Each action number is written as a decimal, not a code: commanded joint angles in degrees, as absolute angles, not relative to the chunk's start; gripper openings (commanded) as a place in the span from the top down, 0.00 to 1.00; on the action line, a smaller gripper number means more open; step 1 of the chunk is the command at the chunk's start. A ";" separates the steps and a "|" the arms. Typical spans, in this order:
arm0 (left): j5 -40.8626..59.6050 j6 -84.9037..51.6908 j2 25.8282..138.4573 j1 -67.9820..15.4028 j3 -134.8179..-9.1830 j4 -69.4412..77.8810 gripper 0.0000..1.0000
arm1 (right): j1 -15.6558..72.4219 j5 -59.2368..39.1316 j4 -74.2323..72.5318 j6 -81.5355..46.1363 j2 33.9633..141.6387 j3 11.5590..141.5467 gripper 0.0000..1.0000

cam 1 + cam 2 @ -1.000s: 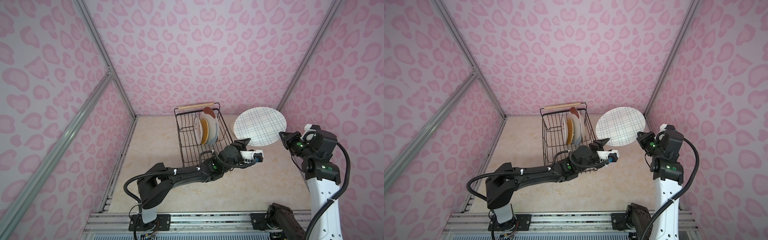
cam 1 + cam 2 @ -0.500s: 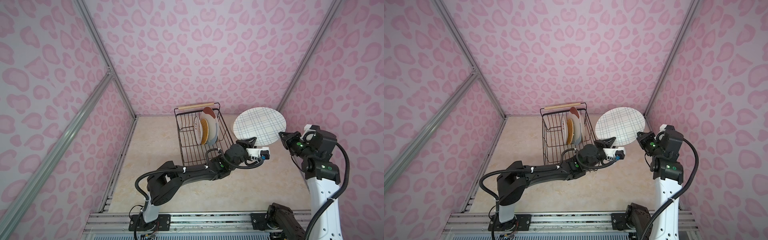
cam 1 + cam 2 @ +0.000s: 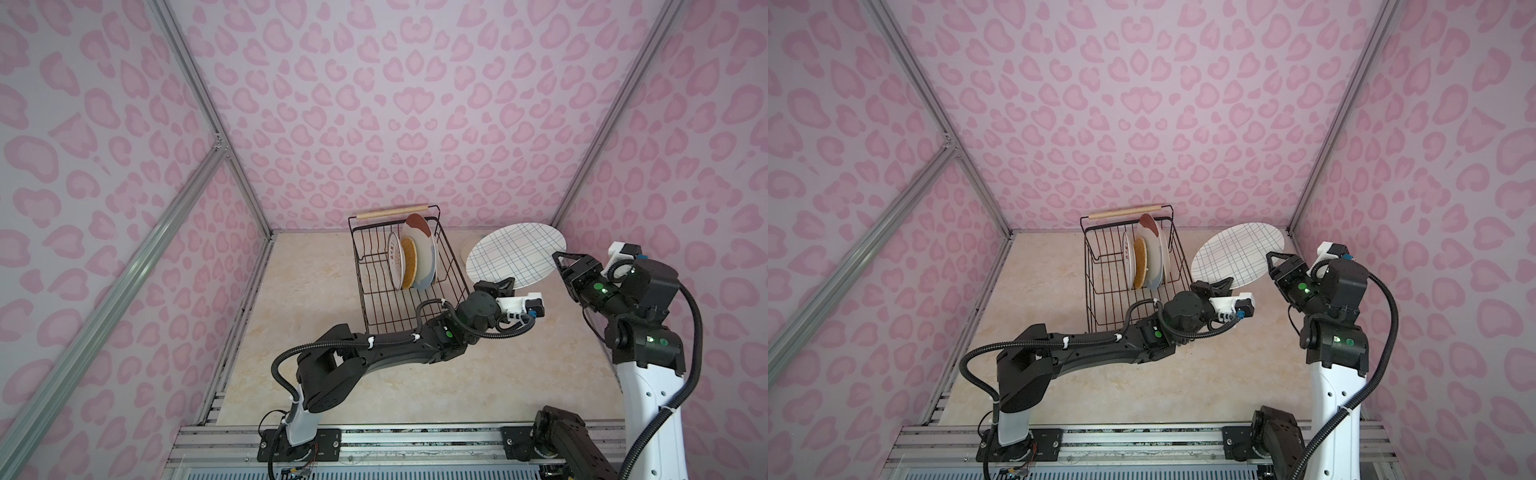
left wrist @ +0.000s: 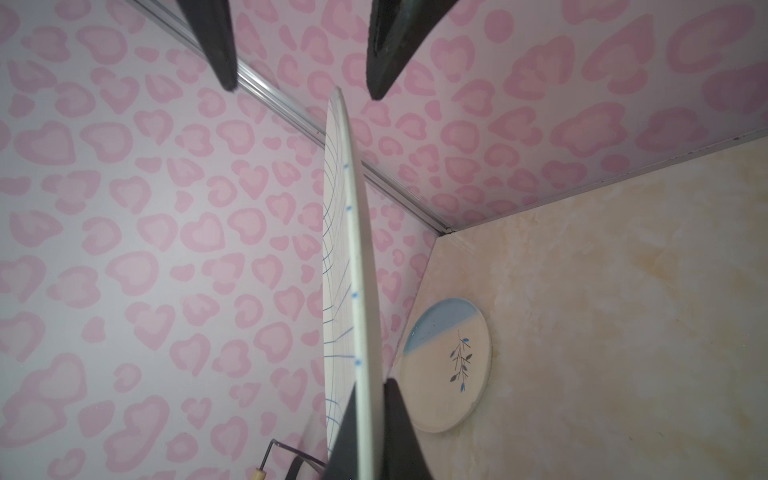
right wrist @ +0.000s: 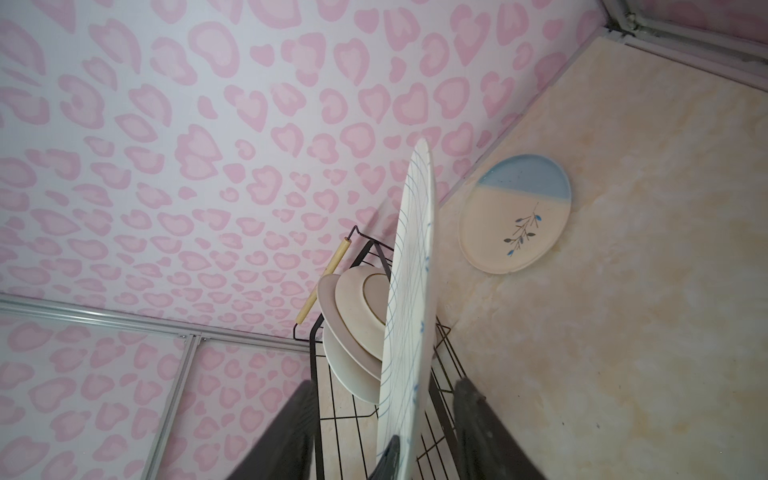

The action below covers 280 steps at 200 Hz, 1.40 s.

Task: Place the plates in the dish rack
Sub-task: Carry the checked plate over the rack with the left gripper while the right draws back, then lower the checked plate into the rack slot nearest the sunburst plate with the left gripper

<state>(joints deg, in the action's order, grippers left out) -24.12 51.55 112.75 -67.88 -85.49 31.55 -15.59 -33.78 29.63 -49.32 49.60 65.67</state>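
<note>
- Pink heart-print walls box in a pale beige marbled tabletop [image 3: 332, 374]. Toward the back stands the black wire dish rack [image 3: 358, 266] with its pale wooden rod handle [image 3: 392, 212].
- Four plates stand on edge inside it: a colour-blocked round plate [image 3: 422, 245], another pale plate behind it, a yellow woven-look plate [image 3: 409, 264] and a white plate with orange markings [image 3: 395, 262].
- My left claw [image 4: 372, 384] is pinched tight on the rim of the large white round plate with thin blue grid lines [image 3: 515, 253]. That plate hangs tilted in the air just beside the rack, clear of the table.
- My right claw [image 5: 384, 382] is spread, its fingers [image 5: 291, 419] straddling the opposite rim with a gap on either side.
- The plate's whole weight therefore hangs from one small bite on its edge, and it could swivel or slide out if I swing fast. How deep the pads sit I can't quite tell, as the wrist view crops them.
- Pulling my right claw away crookedly could clip the rim and knock the plate loose.
- A drop could land on the cream-and-blue round plate with a sprig [image 5: 515, 220], which lies flat on the table nearby.
- Carried across, the wide disc could strike the rack's wire wall or the standing plates.
</note>
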 commanded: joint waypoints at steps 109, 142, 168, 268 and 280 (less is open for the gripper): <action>-37.44 19.61 91.72 -61.24 -98.35 6.04 0.96 | -3.37 -31.62 24.53 -41.03 44.09 72.13 0.02; -36.39 2.14 81.52 -58.05 -96.21 -7.13 0.96 | -3.04 -32.43 22.66 -40.49 43.64 66.85 0.02; -32.29 -11.61 75.08 -53.87 -95.23 -21.18 0.96 | -1.71 -30.79 20.62 -39.20 42.98 61.44 0.02; -18.03 -37.56 71.05 -41.87 -82.09 -31.02 0.96 | 11.38 -23.73 10.89 -32.84 44.66 46.58 0.02; -17.86 -37.96 72.71 -40.94 -82.08 -30.85 0.96 | 11.76 -22.82 10.69 -31.88 44.01 45.28 0.02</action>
